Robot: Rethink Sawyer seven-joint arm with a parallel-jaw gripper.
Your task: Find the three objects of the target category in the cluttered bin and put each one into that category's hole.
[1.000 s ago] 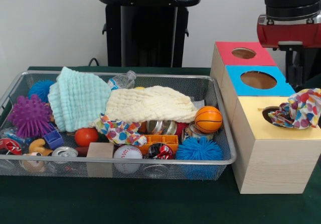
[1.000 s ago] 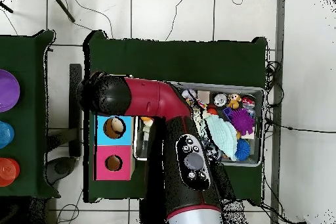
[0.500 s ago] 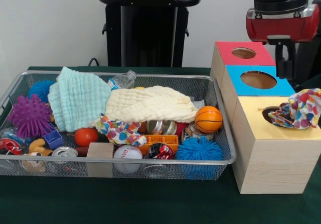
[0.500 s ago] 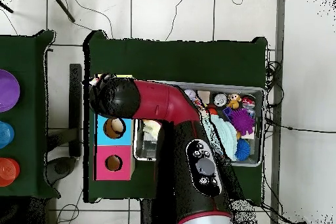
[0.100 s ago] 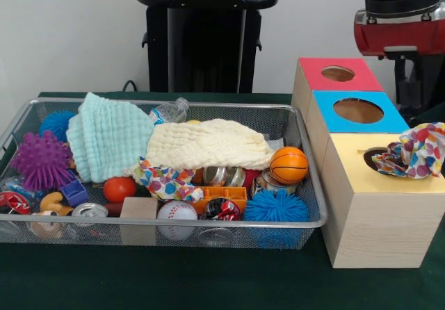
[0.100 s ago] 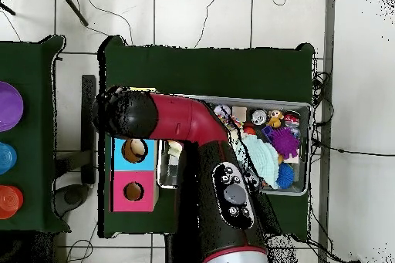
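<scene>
In the bin [image 5: 306, 221], left to centre, lie three soft, light cloths: mint [image 5: 108, 136], cream [image 5: 208, 144], patterned [image 5: 163, 181]; pinch a raised fold. At right, another cloth [image 5: 414, 150] drapes the yellow hole. Gripper [image 5: 410, 80] above: width untellable.

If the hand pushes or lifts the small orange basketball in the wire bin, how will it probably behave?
The orange basketball is round and perches on top of cans, so a push would probably send it rolling. It looks small and toy-like, so likely light. Its curved surface may slip from a pinch unless gripped across the middle.
</scene>
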